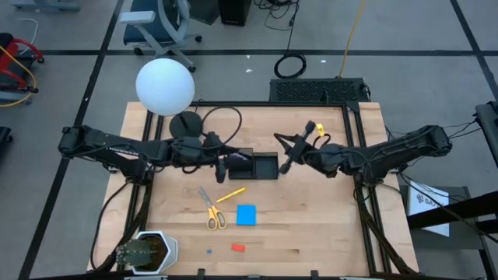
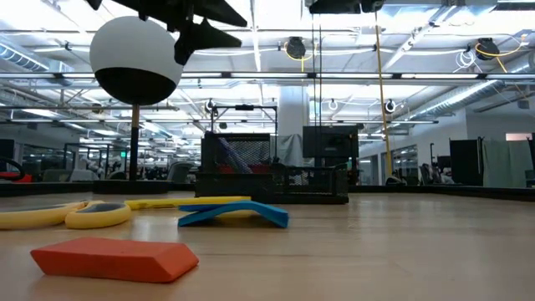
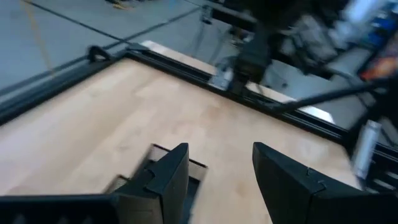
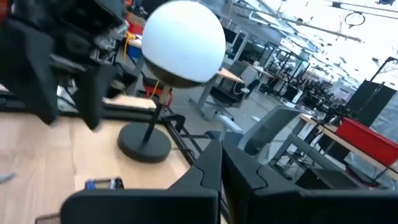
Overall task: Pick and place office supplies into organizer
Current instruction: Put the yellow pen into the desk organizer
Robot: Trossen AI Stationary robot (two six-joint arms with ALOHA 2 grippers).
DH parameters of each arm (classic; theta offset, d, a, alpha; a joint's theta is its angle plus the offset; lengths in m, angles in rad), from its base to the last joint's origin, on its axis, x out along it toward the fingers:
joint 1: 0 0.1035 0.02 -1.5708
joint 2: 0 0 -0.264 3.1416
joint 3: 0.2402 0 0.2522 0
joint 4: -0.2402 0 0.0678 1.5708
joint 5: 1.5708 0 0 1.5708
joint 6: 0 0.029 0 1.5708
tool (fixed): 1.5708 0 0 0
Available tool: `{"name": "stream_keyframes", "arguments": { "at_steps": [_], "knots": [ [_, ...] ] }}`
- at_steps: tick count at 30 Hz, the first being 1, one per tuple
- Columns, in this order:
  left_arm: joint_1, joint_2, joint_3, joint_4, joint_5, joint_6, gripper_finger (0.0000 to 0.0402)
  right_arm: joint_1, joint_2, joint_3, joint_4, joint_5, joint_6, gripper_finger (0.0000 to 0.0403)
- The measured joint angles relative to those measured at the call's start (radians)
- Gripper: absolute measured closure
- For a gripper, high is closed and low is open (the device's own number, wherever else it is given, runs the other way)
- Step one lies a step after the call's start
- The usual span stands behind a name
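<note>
We see the organizer near the middle of the table, a small black tray lying between the two arms. The left end effector hangs just at the organizer's left end, and in the left wrist view its fingers stand apart with nothing between them. The right end effector is just beside the organizer's right end; its fingers are pressed together and hold nothing.

The other supplies lie on the table in front of the organizer. The yellow-handled scissors are near the yellow pencil, which lies at a slant. The blue square note pad is just to the right of the scissors. The small red eraser lies closer to the front edge, apart from the others, and in the low view it is the nearest thing. Inside the organizer we see something purple, but we cannot tell what it is.

A lamp with a white round shade stands behind the left arm.
</note>
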Motion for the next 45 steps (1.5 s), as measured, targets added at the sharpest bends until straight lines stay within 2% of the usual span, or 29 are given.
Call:
{"name": "stream_keyframes", "arguments": {
  "at_steps": [4,12,21,29,36,38,45],
  "knots": [
    [-0.015,0.0,0.0,-0.149,0.039,0.023,0.0217,-0.017,-0.052,-0.042,-0.018,0.001,0.005,0.0403],
    [-0.022,0.008,-0.001,-0.38,0.053,-0.022,0.0217,-0.047,-0.177,-0.145,-0.018,0.001,0.055,0.0403],
    [-0.031,0.006,0.0,-0.426,0.176,-0.081,0.0217,-0.045,-0.229,-0.182,-0.019,-0.004,0.021,0.0403],
    [-0.082,0.027,0.0,-0.46,0.153,-0.082,0.0217,-0.045,-0.229,-0.181,-0.013,-0.033,-0.007,0.0403],
    [-0.126,0.135,0.003,-0.42,0.161,-0.119,0.0217,-0.045,-0.229,-0.181,-0.007,-0.034,-0.048,0.0403],
    [-0.127,0.175,0.004,-0.45,0.178,-0.121,0.0217,-0.045,-0.229,-0.181,0.0,-0.032,-0.056,0.0403],
    [-0.126,0.318,0.13,-0.647,0.158,-0.119,0.0217,-0.045,-0.228,-0.181,-0.002,-0.03,-0.058,0.0403]
  ]
}}
